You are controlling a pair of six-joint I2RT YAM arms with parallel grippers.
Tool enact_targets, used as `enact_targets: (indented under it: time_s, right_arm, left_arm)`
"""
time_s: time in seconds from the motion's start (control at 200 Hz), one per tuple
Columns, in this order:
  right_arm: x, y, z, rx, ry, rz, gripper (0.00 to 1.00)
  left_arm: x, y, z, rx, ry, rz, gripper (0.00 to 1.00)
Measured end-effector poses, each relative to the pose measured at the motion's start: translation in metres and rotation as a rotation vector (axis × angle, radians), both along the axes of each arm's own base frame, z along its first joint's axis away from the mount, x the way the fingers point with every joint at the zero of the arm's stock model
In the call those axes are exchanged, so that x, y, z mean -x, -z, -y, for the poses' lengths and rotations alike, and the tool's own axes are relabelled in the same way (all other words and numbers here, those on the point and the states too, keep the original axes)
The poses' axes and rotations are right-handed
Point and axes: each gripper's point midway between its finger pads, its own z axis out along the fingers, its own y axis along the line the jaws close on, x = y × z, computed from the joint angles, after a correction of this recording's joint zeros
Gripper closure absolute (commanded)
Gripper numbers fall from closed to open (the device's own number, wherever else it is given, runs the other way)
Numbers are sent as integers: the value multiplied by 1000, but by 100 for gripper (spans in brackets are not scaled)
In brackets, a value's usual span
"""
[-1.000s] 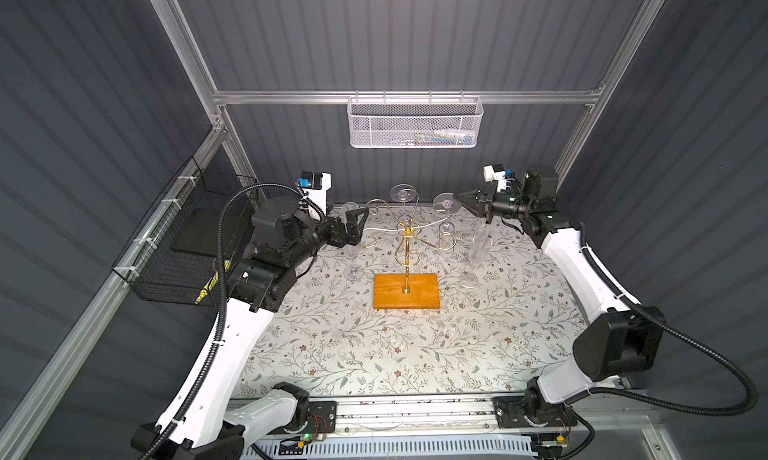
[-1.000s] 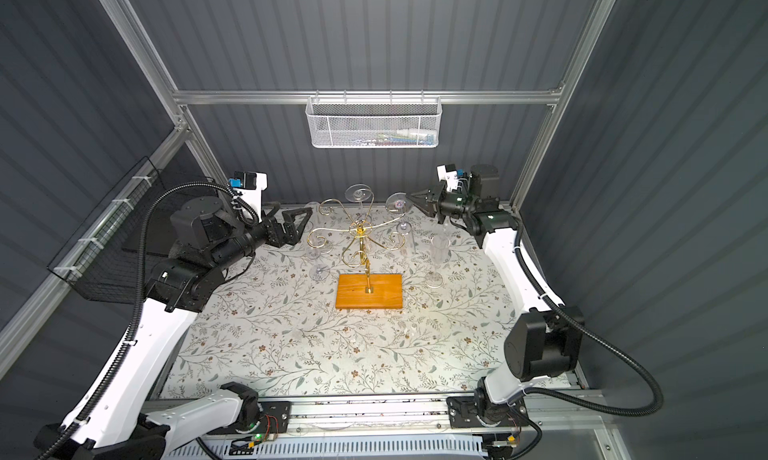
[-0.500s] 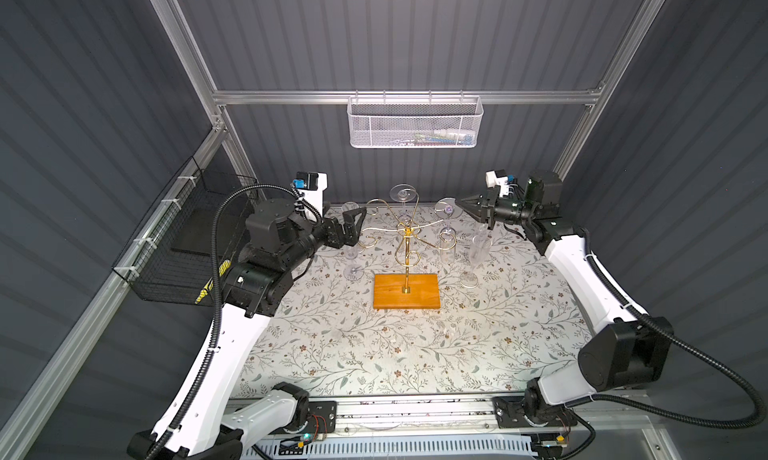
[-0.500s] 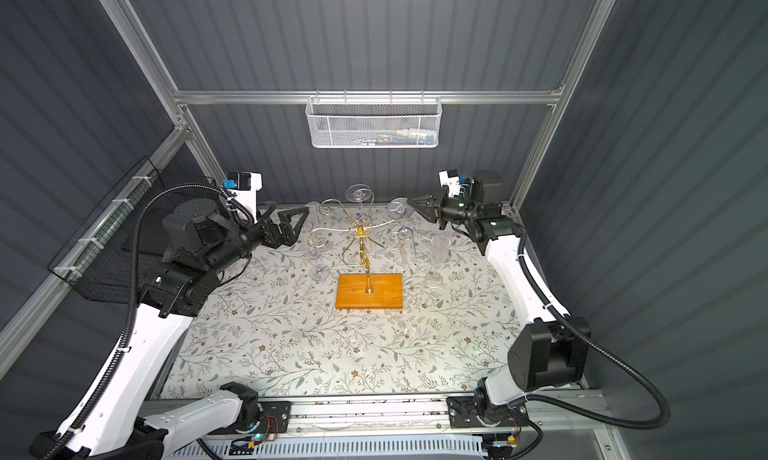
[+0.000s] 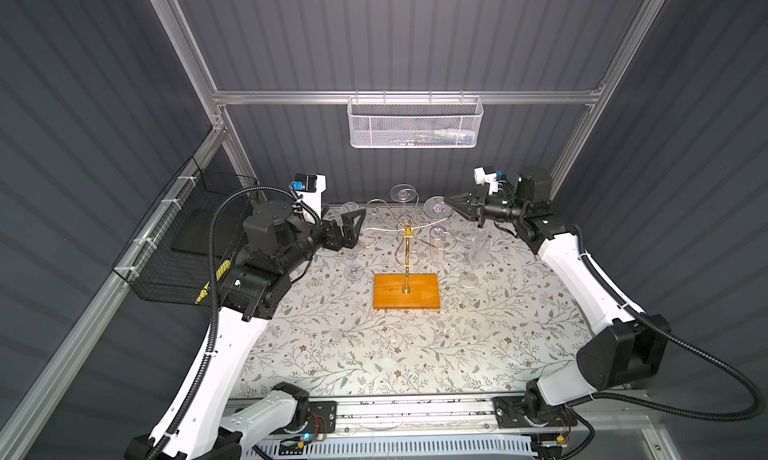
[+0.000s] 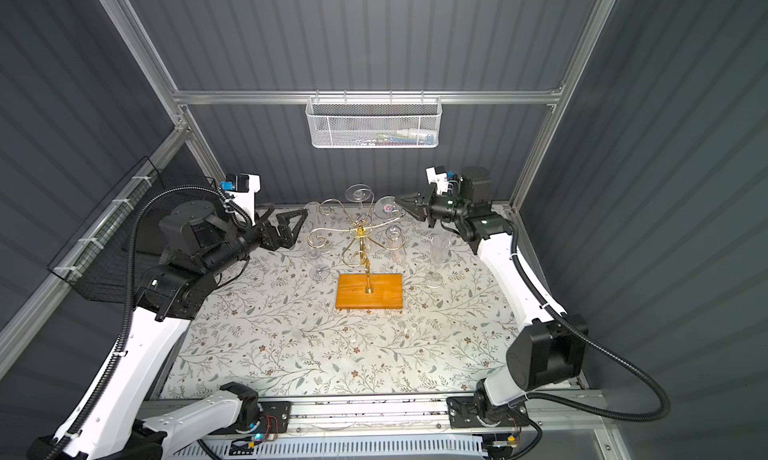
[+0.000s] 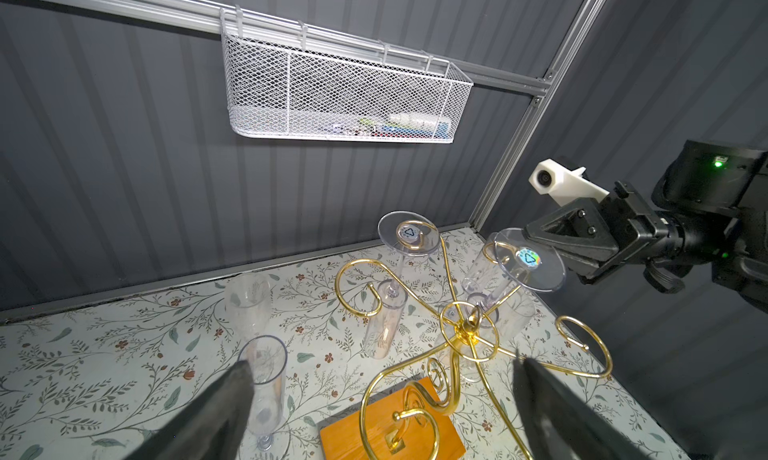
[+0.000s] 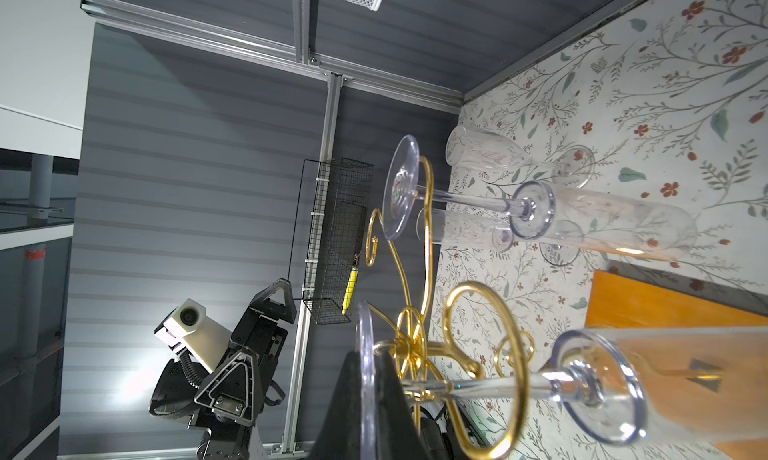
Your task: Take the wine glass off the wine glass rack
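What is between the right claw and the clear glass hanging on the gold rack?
Nothing: the right gripper pinches the clear upside-down wine glass by its foot. To come off, its stem must slide out of the gold wire wine glass rack's curled arm.

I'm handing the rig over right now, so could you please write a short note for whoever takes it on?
Left gripper: open, empty, beside the wine glass rack.
Right gripper: shut on the foot rim of a hanging wine glass.
That glass is not yet off; its stem sits in a gold hook. A second glass hangs at the back. Three glasses stand on the table.
Done: grip taken. Left: draw the glass clear of its arm.
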Motion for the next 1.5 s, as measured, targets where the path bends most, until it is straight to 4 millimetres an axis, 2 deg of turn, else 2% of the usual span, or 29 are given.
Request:
enact_targets:
  time_s: [0.28, 0.52, 0.845, 0.945, 1.101, 1.256, 1.496]
  right_arm:
    - [-12, -5, -13, 9, -9, 4, 100]
    - [-27, -18, -18, 22, -6, 40, 100]
    - [-50, -36, -21, 59, -2, 152, 100]
    - [-52, -48, -18, 78, 8, 224, 100]
    - [-49, -69, -9, 99, 26, 341, 100]
    - [-41, -86, -1, 117, 40, 437, 100]
    - [-5, -111, 8, 129, 50, 628, 100]
  left_arm:
    - [9, -4, -4, 4, 0, 6, 1]
    - [11, -6, -3, 66, 0, -24, 1]
    - [13, -20, 9, 262, 43, -79, 2]
    - [10, -15, 16, 352, 63, -127, 2]
    - [2, -7, 30, 510, 104, -234, 3]
    - [-3, -20, 44, 668, 178, -300, 3]
    - [-13, -26, 63, 861, 283, -410, 4]
